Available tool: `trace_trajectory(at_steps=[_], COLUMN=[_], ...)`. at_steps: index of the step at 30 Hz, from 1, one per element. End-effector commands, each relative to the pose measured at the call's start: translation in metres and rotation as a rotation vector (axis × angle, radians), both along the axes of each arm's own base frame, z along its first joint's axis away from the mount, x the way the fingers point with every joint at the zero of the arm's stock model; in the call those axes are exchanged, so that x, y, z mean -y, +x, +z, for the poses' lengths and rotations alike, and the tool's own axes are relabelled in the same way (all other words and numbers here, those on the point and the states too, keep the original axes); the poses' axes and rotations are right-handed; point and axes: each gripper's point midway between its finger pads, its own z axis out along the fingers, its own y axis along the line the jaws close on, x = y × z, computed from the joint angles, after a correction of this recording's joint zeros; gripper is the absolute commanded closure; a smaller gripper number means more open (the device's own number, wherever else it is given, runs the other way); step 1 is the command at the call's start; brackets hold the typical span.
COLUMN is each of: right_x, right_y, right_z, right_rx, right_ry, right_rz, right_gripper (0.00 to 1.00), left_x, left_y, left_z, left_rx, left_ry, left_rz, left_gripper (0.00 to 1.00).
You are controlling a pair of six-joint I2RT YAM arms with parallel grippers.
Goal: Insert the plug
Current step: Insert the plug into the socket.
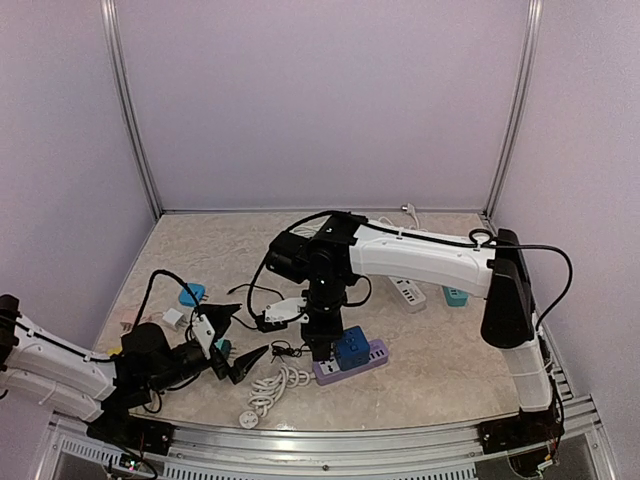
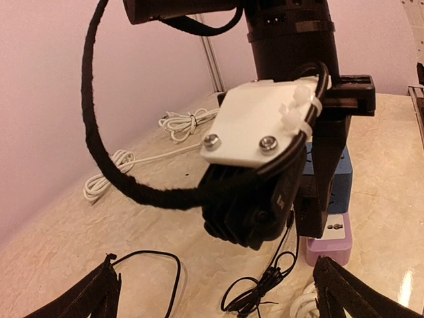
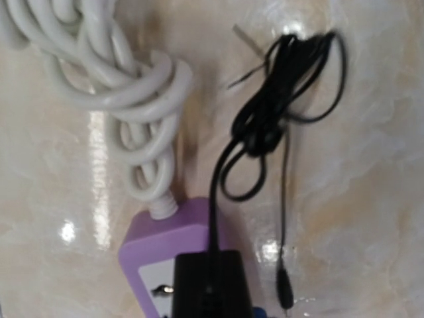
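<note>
The purple power strip (image 1: 372, 355) (image 3: 149, 242) lies at the table's front centre, with a blue adapter (image 1: 352, 348) (image 2: 341, 179) seated on it. My right gripper (image 1: 320, 346) points straight down over the strip's near end, shut on a black plug (image 3: 209, 285). That plug stands over the strip's white socket face. Its black cord runs up to a tangled bundle (image 3: 271, 99) (image 2: 262, 291) on the table. My left gripper (image 1: 238, 340) (image 2: 222, 298) is held up to the left of the strip, wide open and holding nothing.
The strip's coiled white cord (image 1: 275, 388) (image 3: 126, 86) lies in front of it. A white power strip (image 1: 408, 292) and a teal item (image 1: 455, 296) sit at the back right. A teal plug (image 1: 192, 294) and a white adapter (image 1: 173, 318) are at the left.
</note>
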Motion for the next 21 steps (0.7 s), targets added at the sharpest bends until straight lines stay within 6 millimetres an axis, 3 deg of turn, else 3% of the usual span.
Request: trace_trajectory(at_steps=[1,11,21], right_x=[0.007,0.011,0.02], right_y=[-0.002,-0.006,-0.006], right_z=[-0.01,-0.009,-0.025], right_rx=[0.014,0.032,0.052], right_ry=[-0.078,-0.11,-0.189], right_rz=[-0.009,0.031,0.074], right_gripper=[1.0,1.0,1.0], left_x=[-0.018,-0.018,-0.018], left_y=[0.003,0.004,0.004], left_z=[-0.013,-0.005,-0.006], left_rx=[0.005,0.009,0.007], left_ry=[0.035,-0.001,0.002], left_rz=[0.039,0.019,0.015], left_gripper=[0.01,0.01,0.01])
